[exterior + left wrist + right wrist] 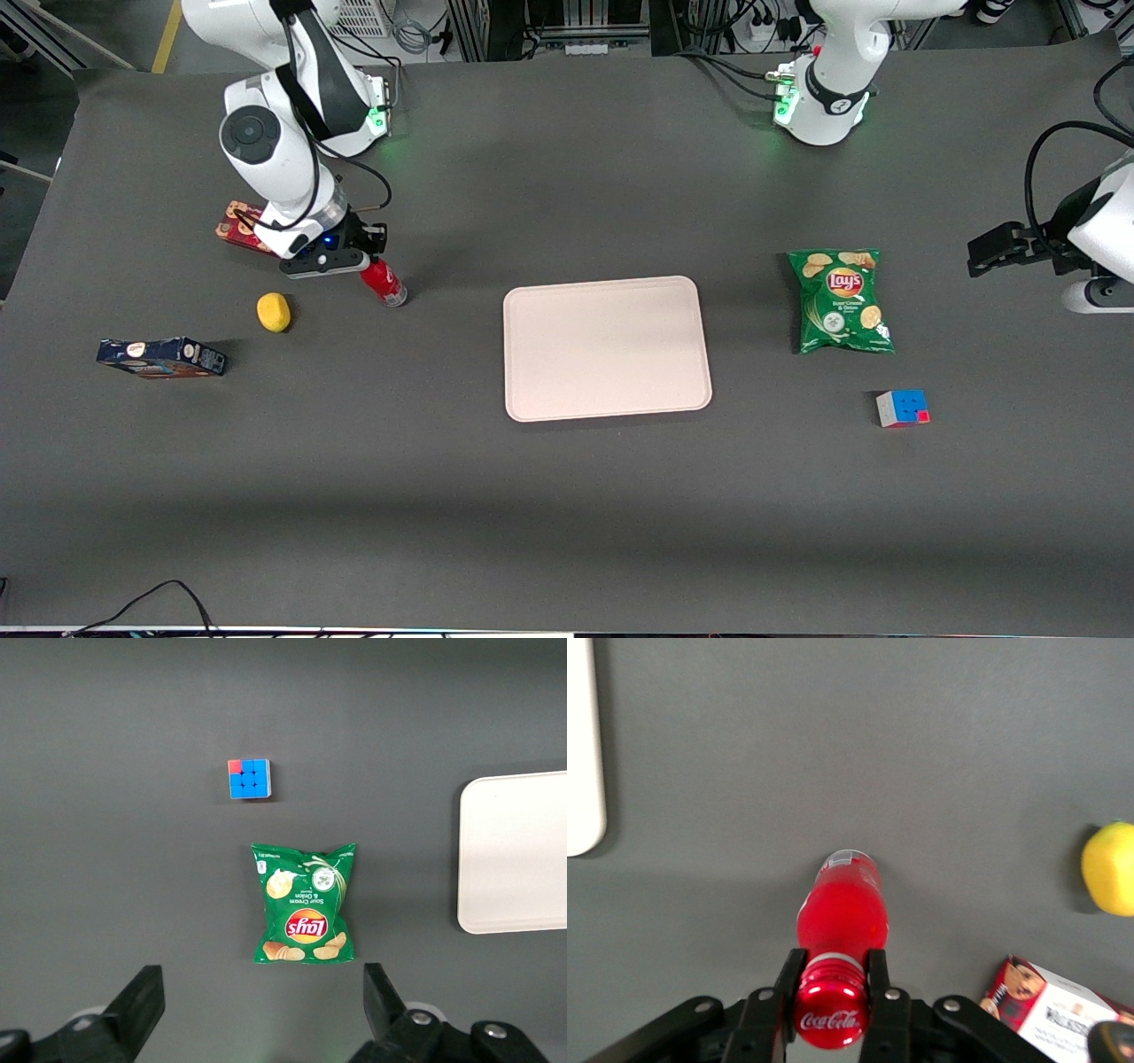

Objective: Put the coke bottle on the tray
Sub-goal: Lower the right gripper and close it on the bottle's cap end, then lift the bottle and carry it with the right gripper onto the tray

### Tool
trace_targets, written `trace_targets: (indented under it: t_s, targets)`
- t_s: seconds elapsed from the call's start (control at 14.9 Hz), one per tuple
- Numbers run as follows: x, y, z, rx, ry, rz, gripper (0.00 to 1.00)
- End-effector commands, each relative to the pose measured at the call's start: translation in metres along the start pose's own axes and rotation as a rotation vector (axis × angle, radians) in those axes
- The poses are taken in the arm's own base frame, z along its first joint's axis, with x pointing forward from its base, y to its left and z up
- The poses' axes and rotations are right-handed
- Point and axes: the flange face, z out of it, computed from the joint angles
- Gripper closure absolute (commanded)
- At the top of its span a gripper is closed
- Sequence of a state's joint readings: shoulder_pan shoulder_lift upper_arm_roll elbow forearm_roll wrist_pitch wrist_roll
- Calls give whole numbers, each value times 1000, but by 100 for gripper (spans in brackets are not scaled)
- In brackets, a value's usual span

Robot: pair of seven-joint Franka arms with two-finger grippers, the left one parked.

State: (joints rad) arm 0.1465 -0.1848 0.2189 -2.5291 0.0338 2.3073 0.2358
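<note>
1. Red coke bottle point(383, 283) hangs just over the dark table point(567, 496), toward the working arm's end, with the claw point(354, 262) at its top.
2. Claw state: the right wrist view shows both fingers point(788, 979) pressed against the neck just under the red cap, one on each side. Clenched on the bottle, grasp looks centred.
3. Bottle base appears to be just off the table. Judged: gripped and already being lifted.
4. Long axis: roughly upright, running straight down from the claw to the clear base. In the front view it looks slightly leaned, cap end under the claw.
5. Key relation: the tray point(608, 347) lies sideways from the bottle, toward the parked arm's end of the table and a little nearer the front camera. Well apart, with bare table between them.
6. Tray surface is empty, so any spot on it would do for the set-down.
7. Neighbours near the bottle: yellow lemon point(274, 312) close by, red cookie box point(241, 226) under the arm, dark blue box point(161, 357) nearer the front camera. None lies between bottle and tray.
8. Judgement: keep lifting to clear the low rim, then carry across.
</note>
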Motion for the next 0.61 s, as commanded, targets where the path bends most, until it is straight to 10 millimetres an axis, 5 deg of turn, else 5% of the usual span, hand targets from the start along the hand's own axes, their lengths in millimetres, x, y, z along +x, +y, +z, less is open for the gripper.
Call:
trace_targets:
  t_s: [0.0, 0.4, 0.54]
  targets:
    - [13, -10, -95, -1, 8, 11, 100]
    - [49, -29, -240, 27, 16, 22, 100]
    - [67, -57, -278, 41, -2, 31, 100]
